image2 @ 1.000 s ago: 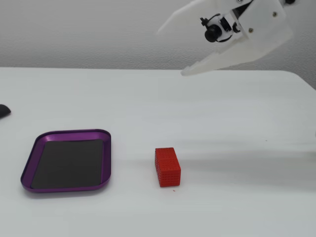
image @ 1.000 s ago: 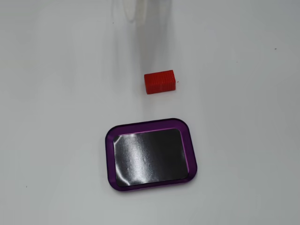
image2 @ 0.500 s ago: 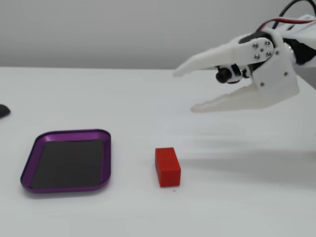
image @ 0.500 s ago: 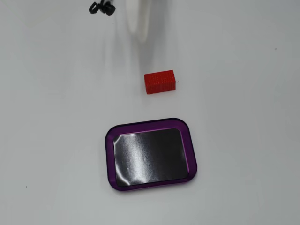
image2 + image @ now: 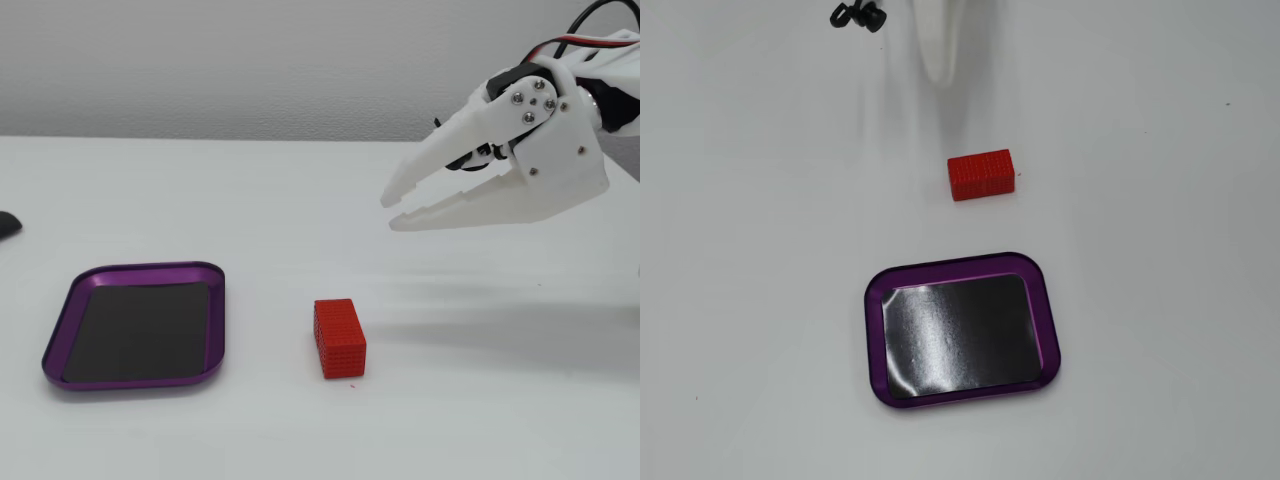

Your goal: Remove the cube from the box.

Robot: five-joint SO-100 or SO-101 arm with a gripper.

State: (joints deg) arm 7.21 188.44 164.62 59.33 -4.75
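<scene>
The cube (image 5: 981, 175) is lying on the white table (image 5: 1160, 300), outside the box (image 5: 872, 330). In the fixed view that looks down from above, the red block is sitting above the box in the picture, near it but not touching, with bare table between them. Its long side is running left to right there. The box is showing its purple rim and a shiny black floor, and a pale patch of light is shining on that floor. Nothing is lying in it.

The other fixed view is looking from the side, low over the table. Here the cube (image 5: 340, 337) is sitting to the right of the box (image 5: 215, 320), again with a gap between them, and its dotted sides are showing. The black floor is looking dull here — no bright patch.

Only this side view is showing the gripper (image 5: 392, 212) clearly. It is white, coming in from the right edge, and it is hanging in the air above the table, higher than the cube and to the right of it. Its two fingers are a little apart at the tips, and nothing is between them — it is holding nothing.

From above, only a blurry white shape is showing at the top edge, and a small black thing (image 5: 857, 15) is sitting at the top left. In the side view a small dark thing (image 5: 8, 224) is peeking in at the left edge.
</scene>
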